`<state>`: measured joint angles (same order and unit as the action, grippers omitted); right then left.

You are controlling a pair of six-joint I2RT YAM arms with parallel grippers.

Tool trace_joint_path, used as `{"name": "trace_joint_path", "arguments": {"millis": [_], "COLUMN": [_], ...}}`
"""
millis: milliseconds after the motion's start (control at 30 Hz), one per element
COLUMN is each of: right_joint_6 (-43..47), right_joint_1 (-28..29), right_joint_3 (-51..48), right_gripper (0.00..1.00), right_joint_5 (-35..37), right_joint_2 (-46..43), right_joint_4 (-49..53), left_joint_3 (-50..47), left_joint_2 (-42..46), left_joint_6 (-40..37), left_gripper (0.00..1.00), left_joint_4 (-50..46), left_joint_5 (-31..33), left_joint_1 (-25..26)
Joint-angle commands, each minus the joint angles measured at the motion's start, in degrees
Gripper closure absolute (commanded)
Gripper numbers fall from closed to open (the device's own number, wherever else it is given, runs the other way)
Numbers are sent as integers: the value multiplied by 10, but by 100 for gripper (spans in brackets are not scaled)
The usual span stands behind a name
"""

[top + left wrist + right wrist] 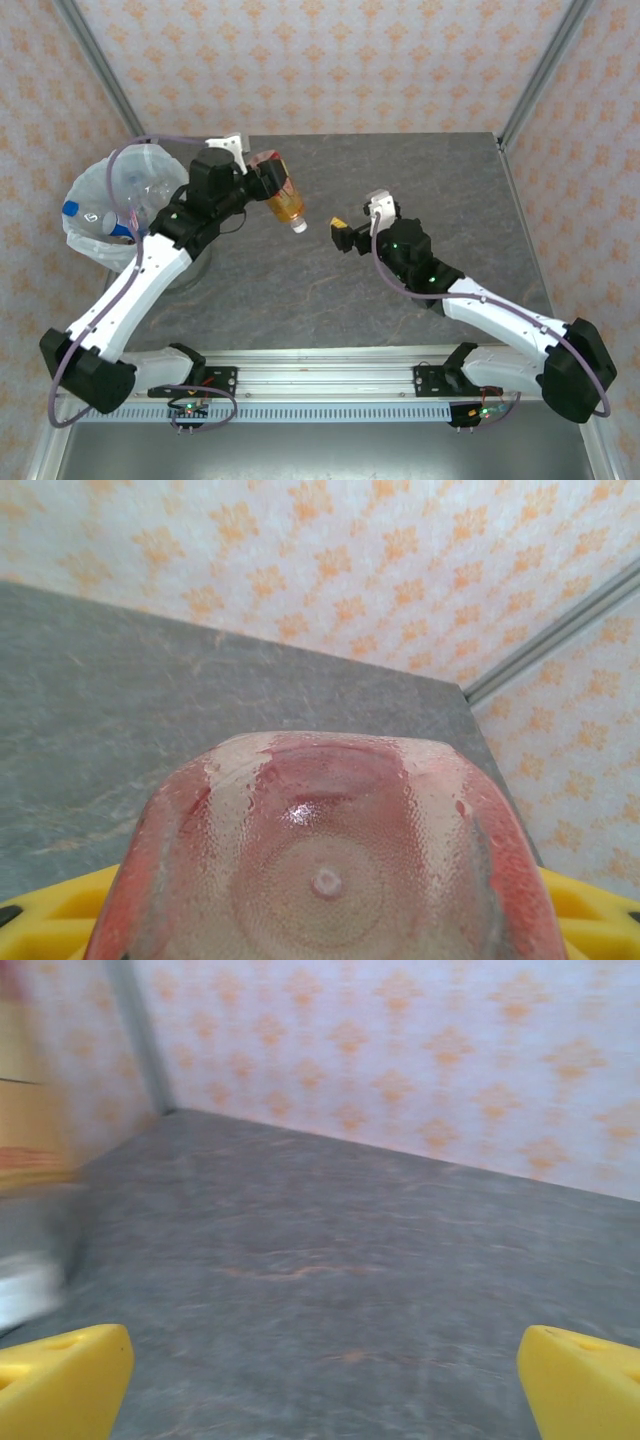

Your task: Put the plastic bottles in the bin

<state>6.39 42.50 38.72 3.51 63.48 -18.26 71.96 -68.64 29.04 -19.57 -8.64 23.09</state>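
No lettering can be read on the clear plastic bottle (286, 198) with an amber body, reddish base and white cap. Its label is too small in the top view and too blurred in the right wrist view. The bottle is held tilted over the far left part of the dark grey stone-patterned table (420, 180), with its cap pointing near and right. It is near the round grey-blue bin (85, 238), on that bin's right; the bin is lined with a translucent white bag. In the bin lie several crushed clear bottles (150, 190) — one with a blue cap (70, 208) by the left rim. Orange-patterned wall panels (330, 570) close the far side. The left gripper (268, 180) pinches the amber bottle at its base end between yellow fingers (45, 920). The right gripper (340, 233) hovers right of the cap, apart from it, its yellow fingertips (60, 1380) spread wide — empty.
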Motion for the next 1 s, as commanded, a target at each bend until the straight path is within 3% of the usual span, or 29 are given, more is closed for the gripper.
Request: {"name": "trace_joint_path", "arguments": {"millis": [0,267,600,967], "right_joint_6": [-41,-99,-121,-119], "right_joint_1": [-4,-18,-29,-40], "right_joint_3": [10,0,13,15], "right_gripper": [1,1,1,1], "right_joint_5": [152,162,147,139], "right_joint_2": [19,53,72,93], "right_joint_4": [20,2,7,-3], "left_joint_3": [9,42,107,175], "left_joint_2": [53,118,152,115], "left_joint_6": [-42,-93,-162,-191], "left_gripper": [50,50,50,49], "left_joint_4": [-35,-142,-230,-321], "left_joint_5": [81,203,403,524], "left_joint_1": [-6,-9,-14,-93]}}
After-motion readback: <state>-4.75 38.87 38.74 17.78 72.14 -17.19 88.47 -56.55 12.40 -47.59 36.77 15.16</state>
